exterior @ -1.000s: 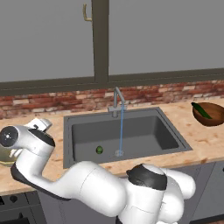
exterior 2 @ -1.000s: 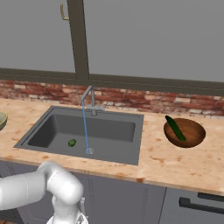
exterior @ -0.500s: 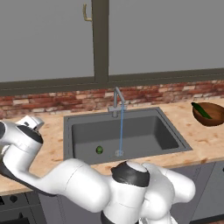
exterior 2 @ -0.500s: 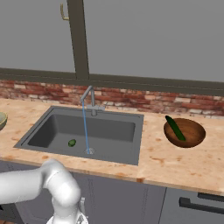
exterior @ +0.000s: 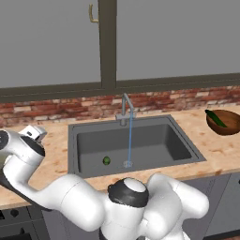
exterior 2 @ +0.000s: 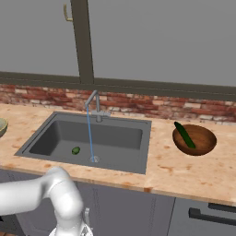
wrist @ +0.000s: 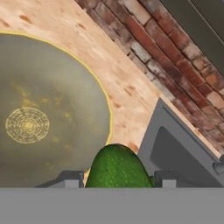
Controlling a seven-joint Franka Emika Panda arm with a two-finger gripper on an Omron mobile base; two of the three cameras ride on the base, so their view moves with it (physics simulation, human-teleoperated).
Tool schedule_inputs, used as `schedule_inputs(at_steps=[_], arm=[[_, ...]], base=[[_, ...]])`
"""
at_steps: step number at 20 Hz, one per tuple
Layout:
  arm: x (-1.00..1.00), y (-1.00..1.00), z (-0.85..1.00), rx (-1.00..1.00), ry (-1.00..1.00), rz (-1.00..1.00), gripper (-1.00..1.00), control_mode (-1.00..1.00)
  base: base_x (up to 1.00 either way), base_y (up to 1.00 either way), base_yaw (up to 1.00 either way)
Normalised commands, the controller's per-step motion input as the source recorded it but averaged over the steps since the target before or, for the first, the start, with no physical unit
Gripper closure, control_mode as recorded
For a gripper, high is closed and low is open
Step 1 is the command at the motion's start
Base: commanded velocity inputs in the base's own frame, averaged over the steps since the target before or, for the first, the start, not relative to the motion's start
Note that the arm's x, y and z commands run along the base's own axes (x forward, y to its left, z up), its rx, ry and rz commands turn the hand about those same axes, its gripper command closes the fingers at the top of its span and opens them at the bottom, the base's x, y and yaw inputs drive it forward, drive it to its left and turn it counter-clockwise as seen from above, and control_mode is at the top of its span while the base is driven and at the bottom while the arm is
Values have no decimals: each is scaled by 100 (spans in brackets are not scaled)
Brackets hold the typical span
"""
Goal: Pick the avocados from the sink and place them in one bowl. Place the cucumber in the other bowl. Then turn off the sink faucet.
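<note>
In the hand view my gripper (wrist: 117, 177) is shut on a bright green avocado (wrist: 117, 168), which hangs over the near rim of the wide olive-yellow bowl (wrist: 39, 109). The bowl's inside is bare. My hand (exterior: 21, 147) is at the counter's far left. A second avocado (exterior: 107, 161) (exterior 2: 75, 150) lies on the floor of the sink (exterior: 72, 140) (exterior 2: 146, 138). The cucumber (exterior: 215, 117) (exterior 2: 184, 134) rests in the dark brown bowl (exterior: 230, 127) (exterior 2: 205, 144) on the right. The faucet (exterior: 125, 108) (exterior 2: 95, 102) runs a thin stream of water.
A red brick backsplash (exterior: 178, 99) runs behind the wooden counter (exterior: 215, 150), below a dark window frame. A corner of the sink (wrist: 175, 144) shows just right of the olive bowl. My white arm crosses the front of the counter.
My arm's elbow has swung further left along the counter front. The hand stays at the far left with the avocado still gripped. The things in the sink and the brown bowl have not moved.
</note>
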Motion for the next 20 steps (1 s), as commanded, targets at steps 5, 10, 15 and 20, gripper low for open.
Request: schedule_inputs(at_steps=[5,10,15,20], arm=[[16,15,-2,0,0,8,100,-100],[12,20,-14,0,2,8,100,-100],[12,18,-14,0,2,7,100,-100],[8,3,-8,0,0,7,100,-100]], base=[[0,0,0],[0,0,0],[0,0,0],[0,0,0]])
